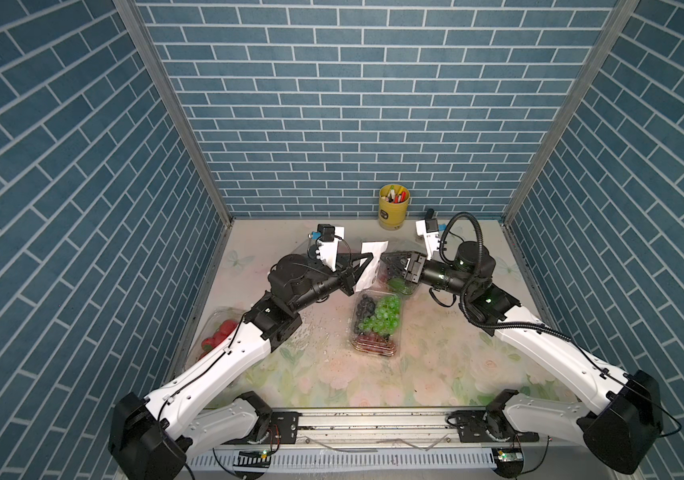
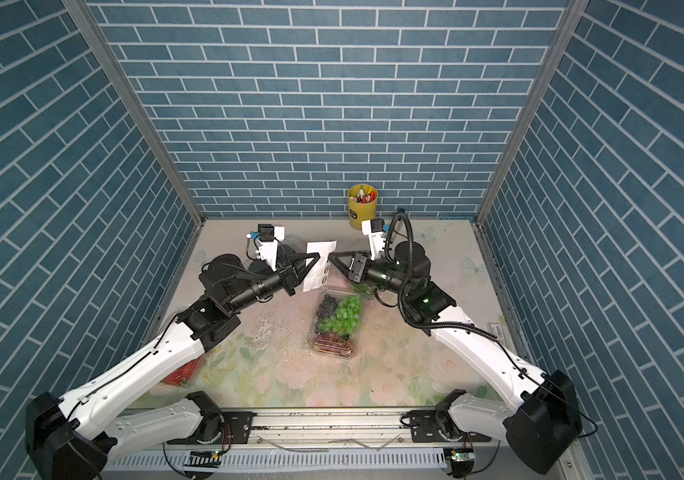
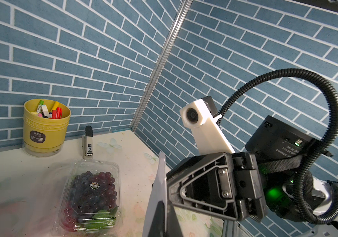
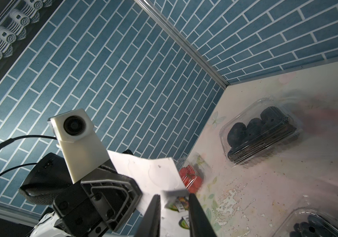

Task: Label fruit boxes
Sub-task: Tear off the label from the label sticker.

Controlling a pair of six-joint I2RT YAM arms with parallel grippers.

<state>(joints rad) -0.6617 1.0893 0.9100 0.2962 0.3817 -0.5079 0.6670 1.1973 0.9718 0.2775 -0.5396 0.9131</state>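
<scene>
My left gripper [image 1: 367, 259] [image 3: 165, 217] is shut on a white sticker sheet [image 1: 375, 249] [image 4: 153, 172] and holds it upright above the table's back middle. My right gripper [image 1: 382, 259] [image 4: 174, 197] meets the sheet's edge. Its jaws stand a little apart around a lifted flap above a printed sticker [image 4: 176, 203]. The box of mixed grapes [image 1: 375, 328] [image 2: 336, 324] lies mid-table. The purple grape box [image 3: 91, 195] sits under the right wrist. The black berry box [image 4: 260, 133] is by the back left corner. The strawberry box [image 1: 217, 336] [image 4: 190, 178] is at the left, partly under my left arm.
A yellow pen cup [image 1: 393, 208] [image 3: 45, 127] stands against the back wall. A stapler [image 3: 88, 143] stands beside it. Blue brick walls close the table on three sides. The flowered tabletop [image 1: 332, 374] is worn and flecked near the middle.
</scene>
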